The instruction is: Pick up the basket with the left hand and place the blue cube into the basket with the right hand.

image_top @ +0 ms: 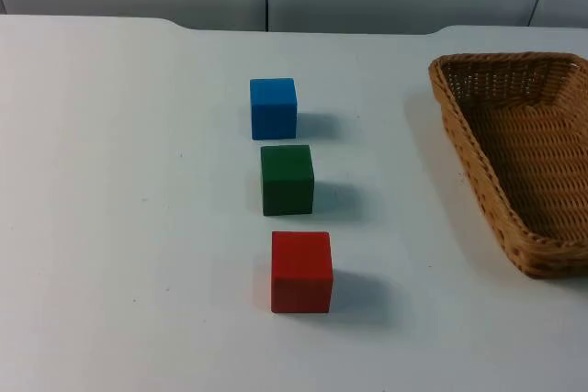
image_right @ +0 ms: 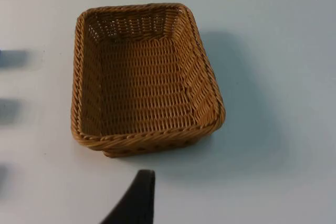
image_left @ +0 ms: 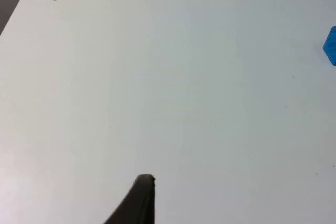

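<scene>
Nearest in the top view sits the red cube (image_top: 301, 272), then the green cube (image_top: 287, 179) behind it, then the blue cube (image_top: 273, 108) farthest back, the three in a loose line down the middle of the white counter (image_top: 110, 208), each just apart from the next. Off to the right of that line, well clear of the cubes, rests the wicker basket (image_top: 514, 135), upright on the counter and with nothing inside it.

The task looks unstarted. The basket is not lifted, and the blue cube stands untouched in its place. Everything is left: the left arm must take the basket and raise it, then the right arm must fetch the blue cube and drop it in.

The left gripper (image_left: 142, 203) hangs over bare counter, with an edge of the blue cube (image_left: 331, 45) far off to one side. The right gripper (image_right: 137, 198) hangs just short of the basket (image_right: 142, 77), looking down into its woven floor. Of each gripper a single black fingertip shows, so I cannot tell whether either pair of jaws is spread or pressed together.

One snag, as a judgement: the basket lies on the right side, close under the right arm, so the left arm has a long reach across to it, past the row of cubes. The green cube stands just in front of the blue one, so a low approach from the near side could knock it; coming down from above seems safer.
</scene>
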Controlling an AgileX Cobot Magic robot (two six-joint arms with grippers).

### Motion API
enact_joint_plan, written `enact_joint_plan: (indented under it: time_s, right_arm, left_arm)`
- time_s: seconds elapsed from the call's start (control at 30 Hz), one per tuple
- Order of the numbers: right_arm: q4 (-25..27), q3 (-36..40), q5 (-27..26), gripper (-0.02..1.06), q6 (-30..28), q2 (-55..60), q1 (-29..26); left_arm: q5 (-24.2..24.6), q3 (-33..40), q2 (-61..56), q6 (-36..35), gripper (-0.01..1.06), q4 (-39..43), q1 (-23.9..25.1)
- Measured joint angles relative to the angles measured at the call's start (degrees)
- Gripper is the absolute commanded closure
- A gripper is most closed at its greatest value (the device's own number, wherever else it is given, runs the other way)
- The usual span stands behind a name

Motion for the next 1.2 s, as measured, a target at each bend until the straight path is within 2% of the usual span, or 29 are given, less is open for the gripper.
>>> enact_joint_plan:
  time_s: [0.17, 0.37, 0.67, 0.9, 1.07, 1.2]
  right_arm:
    - [0.0, 0.0, 0.0, 0.0, 0.0, 0.0, 0.0]
    - [0.0, 0.0, 0.0, 0.0, 0.0, 0.0, 0.0]
    - [0.0, 0.0, 0.0, 0.0, 0.0, 0.0, 0.0]
    - [0.0, 0.0, 0.0, 0.0, 0.0, 0.0, 0.0]
    - [0.0, 0.0, 0.0, 0.0, 0.0, 0.0, 0.0]
    - [0.0, 0.0, 0.0, 0.0, 0.0, 0.0, 0.0]
  left_arm:
    - [-0.58, -1.57, 0.0, 0.0, 0.0, 0.0, 0.0]
    - [-2.87, -6.98, 3.7, 0.0, 0.0, 0.21, 0.0]
    - [-14.19, -18.43, 18.91, 0.0, 0.01, 0.34, 0.0]
    - [-17.31, -25.58, 28.09, 0.97, 0.01, -2.48, 0.0]
    - [-20.94, -28.54, 34.73, 4.51, 0.01, -8.43, 0.0]
    - [-22.8, -30.33, 41.95, 13.01, 0.01, -20.62, 0.0]
